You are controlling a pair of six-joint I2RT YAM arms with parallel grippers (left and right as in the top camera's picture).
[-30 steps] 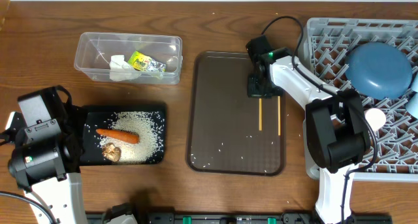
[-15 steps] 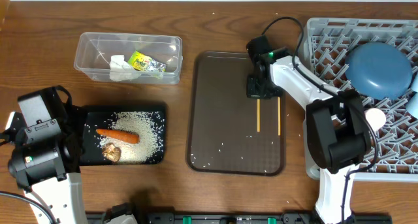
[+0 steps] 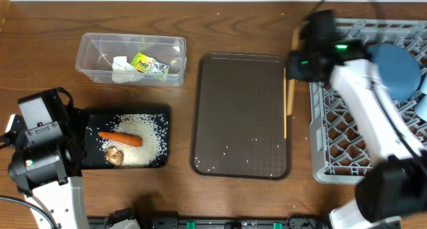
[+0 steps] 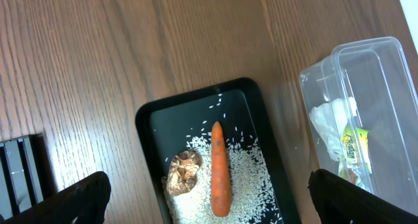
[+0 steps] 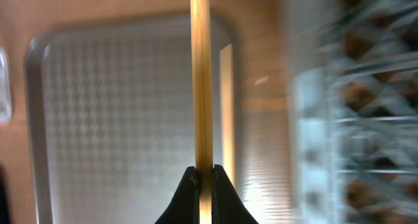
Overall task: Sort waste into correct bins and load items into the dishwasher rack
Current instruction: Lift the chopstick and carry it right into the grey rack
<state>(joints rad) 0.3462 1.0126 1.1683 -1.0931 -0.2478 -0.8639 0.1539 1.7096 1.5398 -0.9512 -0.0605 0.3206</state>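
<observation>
One chopstick (image 5: 201, 80) up off the brown tray (image 3: 227, 109), right gripper (image 5: 204, 172) over by the rack (image 3: 333, 142).

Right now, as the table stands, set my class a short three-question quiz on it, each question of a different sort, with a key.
1. True or false: the carrot lies on rice in the black tray.
2. What does the right pincer hold? A) a white cup B) one chopstick C) the tissue
3. Fill in: the foil wrapper sits in the ____.
Key: 1 true; 2 B; 3 clear tub.
</observation>
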